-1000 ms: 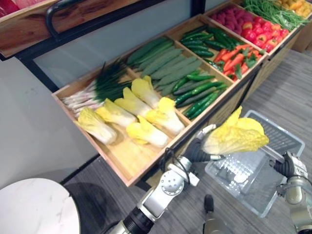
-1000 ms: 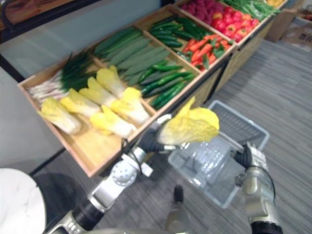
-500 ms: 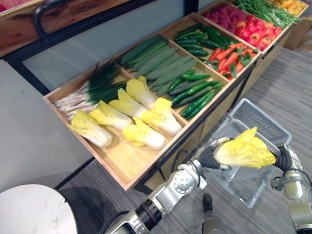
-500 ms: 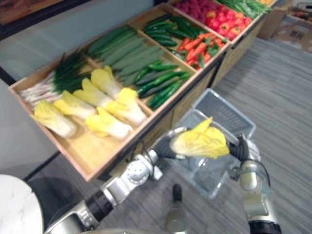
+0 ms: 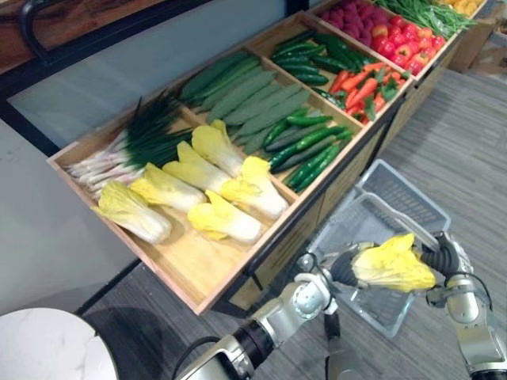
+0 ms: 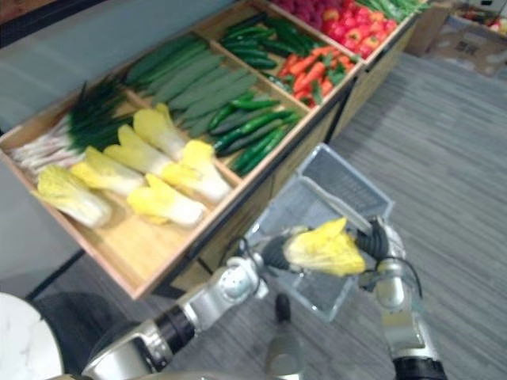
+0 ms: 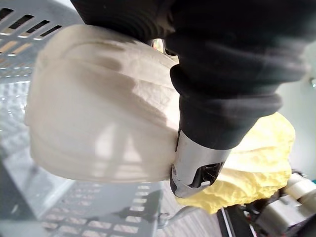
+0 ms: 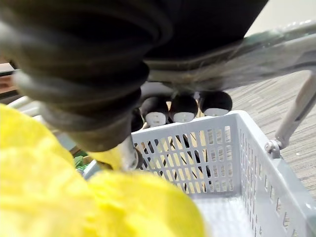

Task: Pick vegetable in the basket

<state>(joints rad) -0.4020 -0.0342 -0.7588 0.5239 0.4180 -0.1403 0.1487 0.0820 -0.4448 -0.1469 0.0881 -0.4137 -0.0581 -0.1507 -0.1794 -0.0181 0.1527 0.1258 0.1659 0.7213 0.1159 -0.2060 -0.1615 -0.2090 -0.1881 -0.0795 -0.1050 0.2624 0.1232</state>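
My left hand (image 5: 342, 267) is shut on a napa cabbage (image 5: 394, 265) with a white base and yellow leaves, holding it sideways low over the near end of a grey plastic basket (image 5: 412, 190). In the left wrist view a finger (image 7: 195, 165) curls round the cabbage's white base (image 7: 98, 123). My right hand (image 5: 445, 255) sits at the basket's right side. In the right wrist view its fingers (image 8: 182, 106) are curled round the basket handle (image 8: 237, 54), with the yellow leaves (image 8: 74, 197) close beside them.
A long wooden display shelf (image 5: 190, 273) runs from lower left to upper right, holding more napa cabbages (image 5: 198, 190), green onions (image 5: 150, 142), cucumbers (image 5: 253, 95), green peppers (image 5: 313, 146), carrots (image 5: 360, 83) and red fruit (image 5: 380, 24). A white round table (image 5: 47, 348) stands at the lower left.
My left hand has brought the cabbage down and to the right, from above the basket's left edge to low over it. The camera has shifted too.
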